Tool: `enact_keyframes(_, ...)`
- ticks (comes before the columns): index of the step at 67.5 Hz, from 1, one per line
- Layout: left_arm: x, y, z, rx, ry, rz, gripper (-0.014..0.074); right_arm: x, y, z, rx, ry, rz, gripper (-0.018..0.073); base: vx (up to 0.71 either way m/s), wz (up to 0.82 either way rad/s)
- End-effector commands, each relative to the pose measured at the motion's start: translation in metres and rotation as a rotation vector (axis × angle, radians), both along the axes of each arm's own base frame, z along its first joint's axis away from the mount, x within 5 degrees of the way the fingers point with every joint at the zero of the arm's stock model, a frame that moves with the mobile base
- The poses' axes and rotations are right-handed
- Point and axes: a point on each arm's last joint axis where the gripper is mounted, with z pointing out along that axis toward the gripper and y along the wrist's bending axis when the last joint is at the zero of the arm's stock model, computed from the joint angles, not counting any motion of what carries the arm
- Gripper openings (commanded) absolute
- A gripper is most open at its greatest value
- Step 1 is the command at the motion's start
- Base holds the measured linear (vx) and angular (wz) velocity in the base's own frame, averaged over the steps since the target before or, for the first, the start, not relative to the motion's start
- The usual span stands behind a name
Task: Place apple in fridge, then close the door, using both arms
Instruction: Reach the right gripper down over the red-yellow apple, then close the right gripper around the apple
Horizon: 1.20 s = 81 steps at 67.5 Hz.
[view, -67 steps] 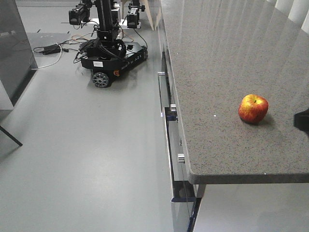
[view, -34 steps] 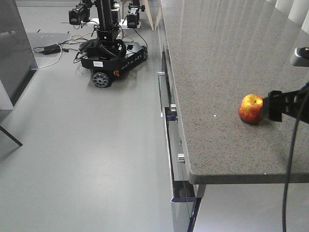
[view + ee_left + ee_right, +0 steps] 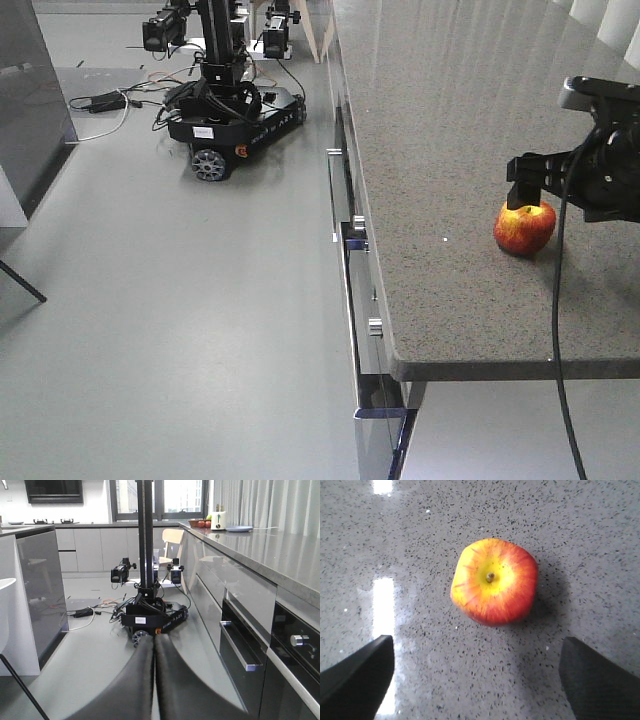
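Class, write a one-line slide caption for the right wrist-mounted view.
Open right gripper hovers above a red-and-yellow apple sitting stem-up on a speckled grey countertop.

Glossy grey floor (image 3: pixel 150 330), speckled stone counter (image 3: pixel 450 120), bright windows (image 3: pixel 185 495).

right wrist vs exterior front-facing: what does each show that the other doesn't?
Right wrist only: the apple seen top-down with its stem dimple, and the right gripper open, one fingertip on each side and neither touching the apple.
Exterior only: the counter down to its front edge, the grey floor, and a wheeled robot base beyond.
Both: the apple resting on the speckled grey counter, with the gripper above it.
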Motion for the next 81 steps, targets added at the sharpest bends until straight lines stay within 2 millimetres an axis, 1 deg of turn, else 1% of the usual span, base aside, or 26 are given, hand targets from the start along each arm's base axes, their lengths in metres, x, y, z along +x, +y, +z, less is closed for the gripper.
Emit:
enact_keyframes(1, 0.0, 0.0, -0.002, -0.015, -0.062, -0.001, -0.0006, 0.01, -0.001, 0.02, 0.01, -0.068, -0.021, 0.0625, 0.0, 0.0)
enact_keyframes(17, 0.0, 0.0, -0.002, -0.015, -0.062, -0.001, -0.0006, 0.035, -0.001, 0.004, 0.015, -0.009, -0.035, 0.0616, 0.0, 0.0)
enact_keyframes(25, 0.0, 0.0, -0.002, -0.015, -0.062, -0.001, -0.0006, 0.045, -0.002, -0.006, 0.017, 0.007, -0.037, 0.0612, 0.0, 0.0)
enact_keyframes(43, 0.0, 0.0, -0.002, -0.015, -0.062, -0.001, -0.0006, 0.055, -0.004, -0.031, -0.021, 0.058, -0.031, 0.0593, 0.0, 0.0)
enact_keyframes(50, 0.0, 0.0, -0.002, -0.015, -0.062, -0.001, -0.0006, 0.054, -0.006, -0.032, -0.039, 0.063, -0.028, 0.0542, 0.0, 0.0)
enact_keyframes(62, 0.0, 0.0, -0.002, -0.015, -0.062, -0.001, -0.0006, 0.058, -0.005, -0.03, -0.033, 0.02, -0.03, 0.0405, 0.0, 0.0)
enact_keyframes(65, 0.0, 0.0, -0.002, -0.015, -0.062, -0.001, -0.0006, 0.058, -0.005, -0.03, -0.033, 0.011, -0.03, 0.0383, 0.0, 0.0)
enact_keyframes(69, 0.0, 0.0, -0.002, -0.015, -0.062, -0.001, -0.0006, 0.058, -0.005, -0.028, -0.033, 0.003, -0.03, 0.0363, 0.0, 0.0)
enact_keyframes(75, 0.0, 0.0, -0.002, -0.015, -0.062, -0.001, -0.0006, 0.058, -0.005, -0.025, -0.033, -0.01, -0.03, 0.0361, 0.0, 0.0)
enact_keyframes(81, 0.0, 0.0, -0.002, -0.015, -0.062, -0.001, -0.0006, 0.054, -0.005, -0.016, -0.033, -0.028, -0.029, 0.036, 0.0, 0.0)
